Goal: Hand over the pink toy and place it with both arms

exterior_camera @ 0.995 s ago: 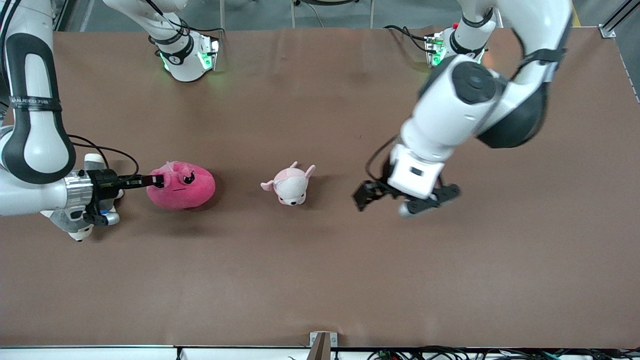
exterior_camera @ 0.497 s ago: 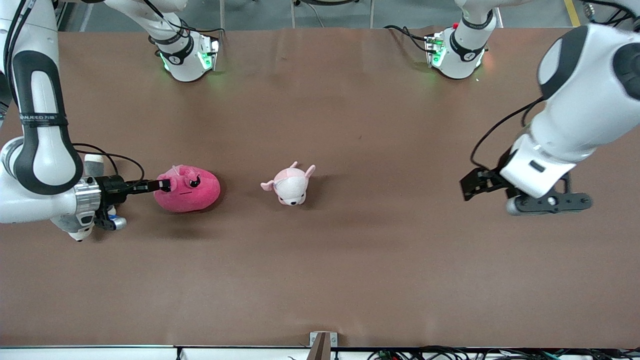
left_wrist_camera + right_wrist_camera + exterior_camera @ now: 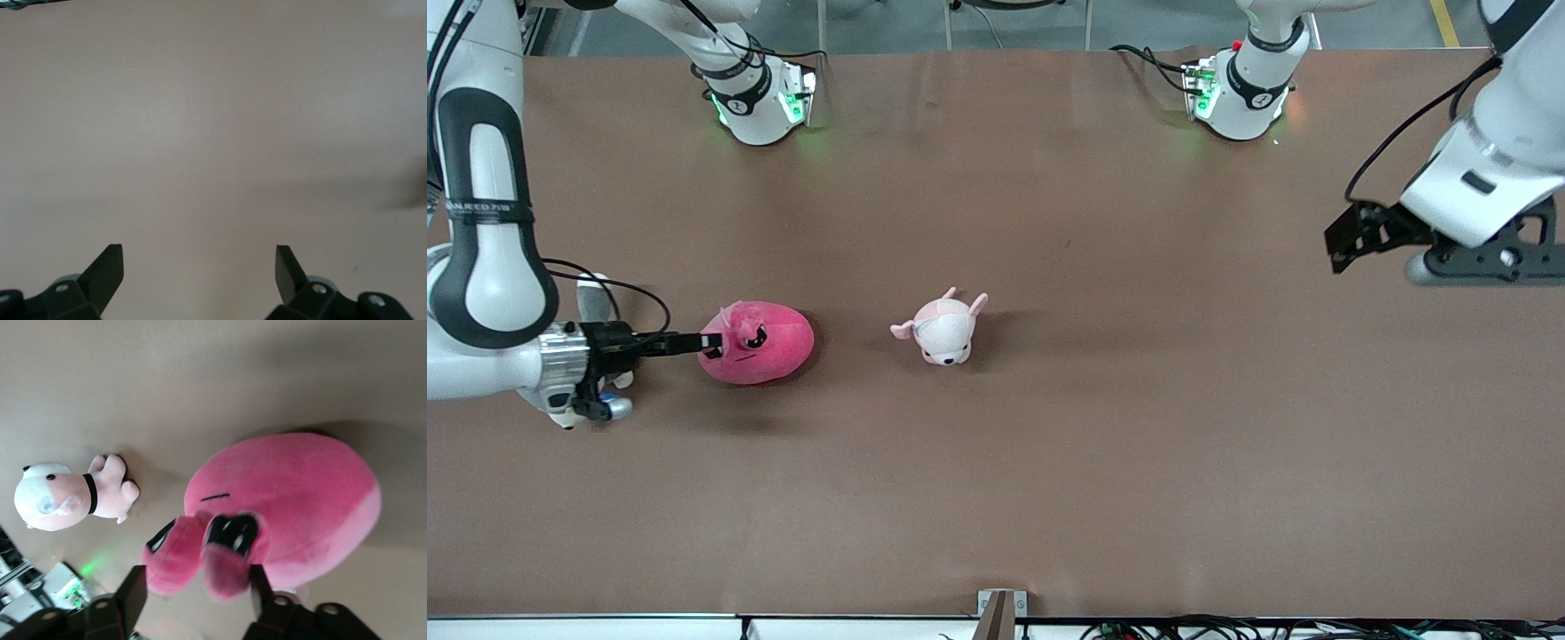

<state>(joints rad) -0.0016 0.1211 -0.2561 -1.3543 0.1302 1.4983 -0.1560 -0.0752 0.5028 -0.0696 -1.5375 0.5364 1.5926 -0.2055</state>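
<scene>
Right hand (image 3: 710, 342) opening to release pink toy (image 3: 763, 343); left hand (image 3: 1347, 238) over bare table (image 3: 1103, 444).

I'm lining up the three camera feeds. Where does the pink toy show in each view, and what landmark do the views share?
Front view: the pink toy lies on the table toward the right arm's end, with the right tool at its tufted end.
Left wrist view: not in it; only bare table and the open left tool.
Right wrist view: it fills the middle, between the tool's fingers.
Shared landmark: the pale pink-and-white plush, in the front and right wrist views.
</scene>
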